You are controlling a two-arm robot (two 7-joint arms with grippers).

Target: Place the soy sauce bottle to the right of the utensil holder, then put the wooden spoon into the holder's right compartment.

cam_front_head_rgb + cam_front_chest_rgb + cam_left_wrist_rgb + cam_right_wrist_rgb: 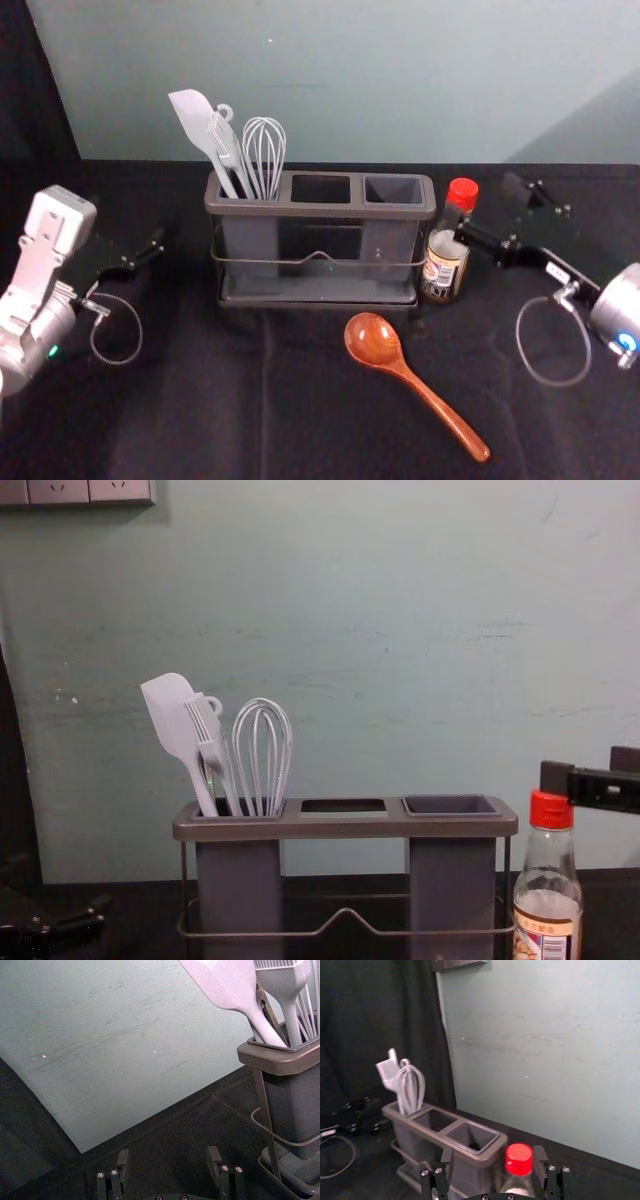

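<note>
Clearly, left claw (138,246) gapes at left, right claw (484,208) by the red-capped bottle (443,267).

The bottle (443,268) stood right of the holder (320,210), the spoon (400,368) before it; spatula (194,121), brush (286,982) and whisk (265,150) in its left compartment (250,243).

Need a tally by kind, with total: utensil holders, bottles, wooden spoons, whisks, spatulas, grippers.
Utensil holder: 1
Bottle: 1
Wooden spoon: 1
Whisk: 1
Spatula: 1
Grippers: 2 (left gripper, off the holder's left side; right gripper, at the bottle)
Total: 7
</note>
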